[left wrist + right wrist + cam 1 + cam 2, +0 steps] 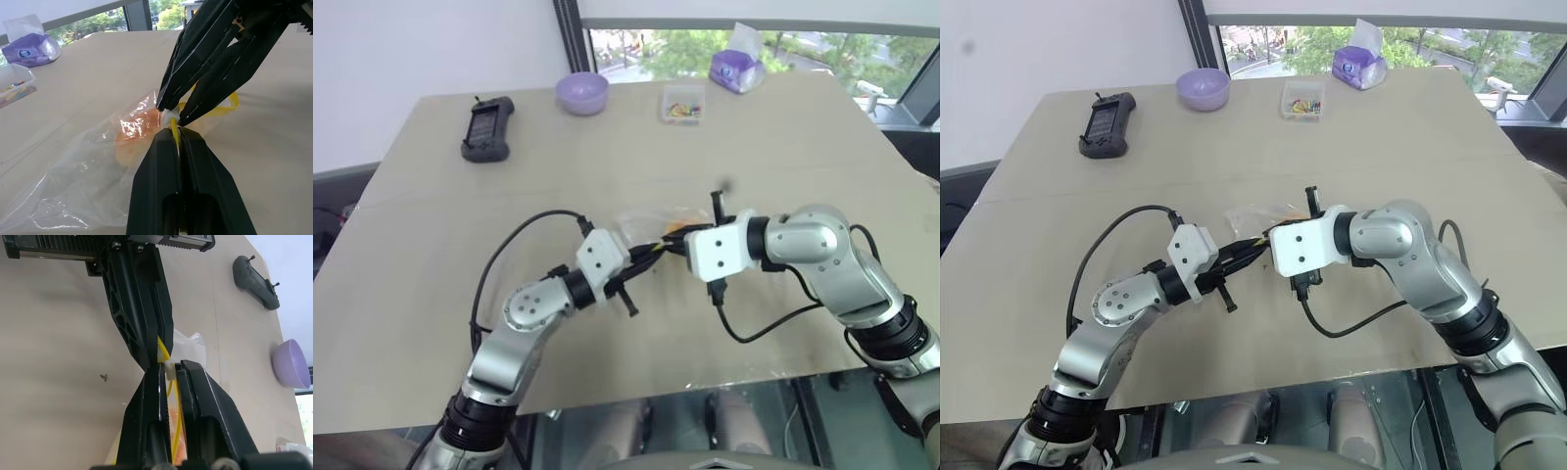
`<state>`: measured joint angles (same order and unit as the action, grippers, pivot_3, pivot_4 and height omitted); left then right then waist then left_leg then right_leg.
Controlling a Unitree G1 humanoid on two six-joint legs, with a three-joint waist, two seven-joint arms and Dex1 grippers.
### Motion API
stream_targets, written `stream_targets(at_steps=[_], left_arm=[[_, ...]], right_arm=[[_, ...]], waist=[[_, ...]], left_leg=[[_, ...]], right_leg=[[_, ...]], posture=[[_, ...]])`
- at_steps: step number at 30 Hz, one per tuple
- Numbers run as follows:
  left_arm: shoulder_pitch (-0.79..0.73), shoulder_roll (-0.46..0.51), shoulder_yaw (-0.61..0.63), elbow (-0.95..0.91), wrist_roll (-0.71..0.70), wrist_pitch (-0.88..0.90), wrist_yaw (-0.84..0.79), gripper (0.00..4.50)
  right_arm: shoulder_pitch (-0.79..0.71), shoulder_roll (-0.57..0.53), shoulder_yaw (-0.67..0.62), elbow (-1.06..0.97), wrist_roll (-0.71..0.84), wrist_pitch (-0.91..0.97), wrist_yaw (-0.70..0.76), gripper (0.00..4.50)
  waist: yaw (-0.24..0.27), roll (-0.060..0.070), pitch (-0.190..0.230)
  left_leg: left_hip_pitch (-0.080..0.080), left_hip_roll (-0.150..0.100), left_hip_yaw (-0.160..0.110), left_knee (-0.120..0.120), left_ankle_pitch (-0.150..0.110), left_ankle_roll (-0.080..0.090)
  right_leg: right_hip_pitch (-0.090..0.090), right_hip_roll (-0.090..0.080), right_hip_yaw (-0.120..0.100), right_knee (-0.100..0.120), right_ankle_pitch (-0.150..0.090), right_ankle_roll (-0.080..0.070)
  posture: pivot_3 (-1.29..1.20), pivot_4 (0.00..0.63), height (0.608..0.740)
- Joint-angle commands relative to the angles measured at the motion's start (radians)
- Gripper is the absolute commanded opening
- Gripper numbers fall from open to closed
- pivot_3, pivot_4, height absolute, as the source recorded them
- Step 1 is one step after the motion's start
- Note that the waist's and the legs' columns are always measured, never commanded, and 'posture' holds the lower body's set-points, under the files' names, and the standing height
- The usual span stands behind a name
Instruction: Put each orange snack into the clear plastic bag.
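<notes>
Broadly, the beige surface (803,127) carries everything, and the work sits near the middle of its near edge. There the clear plastic bag (88,181) lies crumpled on the surface, its body trailing away from the two tools toward the far edge, its yellow seal strip (230,103) drawn up between them. The orange snack (137,137) is already inside the bag, lying close behind the mouth; its golden colour shows through the crinkled film.

Both tools meet at the bag's mouth. The left tool (176,139) is clamped narrow on the yellow strip, fingers pressed together with only the strip between them. The right tool (168,369) is likewise closed down narrow on the same seal, at a small white piece that may be the zip slider, tip to tip with the left one.

Judging by this, the loading looks done for the one snack visible, and I see no other orange snack lying loose on the surface. What seems left is closing the seal, or letting the bag go.

Along the far edge stand a lilac bowl (581,92), a purple tissue pack (736,69) and a small clear box of coloured bits (683,104); a black handheld controller (487,128) lies toward the far left corner, well apart from the bag.
</notes>
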<state>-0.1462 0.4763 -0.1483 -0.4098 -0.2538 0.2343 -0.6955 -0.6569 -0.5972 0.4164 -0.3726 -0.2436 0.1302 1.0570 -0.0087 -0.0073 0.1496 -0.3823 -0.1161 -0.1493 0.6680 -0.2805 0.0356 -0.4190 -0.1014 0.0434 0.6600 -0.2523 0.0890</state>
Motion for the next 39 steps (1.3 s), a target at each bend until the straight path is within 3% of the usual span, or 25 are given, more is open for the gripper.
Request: stream_targets(at_steps=[1, 39], left_arm=[[-0.006, 0.002, 0.001, -0.034, -0.005, -0.013, -0.01, 0.0], [-0.02, -0.004, -0.003, -0.013, 0.007, -0.03, -0.029, 0.0]], right_arm=[[-0.013, 0.003, -0.015, -0.02, -0.012, 0.01, -0.019, 0.39], [-0.043, -0.014, 0.026, -0.036, -0.097, 0.02, 0.013, 0.39]], waist=[[0.0, 0.0, 0.0], [0.0, 0.0, 0.0]], left_leg=[[0.0, 0.0, 0.0, 0.0, 0.0, 0.0], [0.0, 0.0, 0.0, 0.0, 0.0, 0.0]], right_leg=[[0.0, 0.0, 0.0, 0.0, 0.0, 0.0], [0.0, 0.0, 0.0, 0.0, 0.0, 0.0]], posture=[[0.0, 0.15, 0.736], [0.0, 0.15, 0.736]])
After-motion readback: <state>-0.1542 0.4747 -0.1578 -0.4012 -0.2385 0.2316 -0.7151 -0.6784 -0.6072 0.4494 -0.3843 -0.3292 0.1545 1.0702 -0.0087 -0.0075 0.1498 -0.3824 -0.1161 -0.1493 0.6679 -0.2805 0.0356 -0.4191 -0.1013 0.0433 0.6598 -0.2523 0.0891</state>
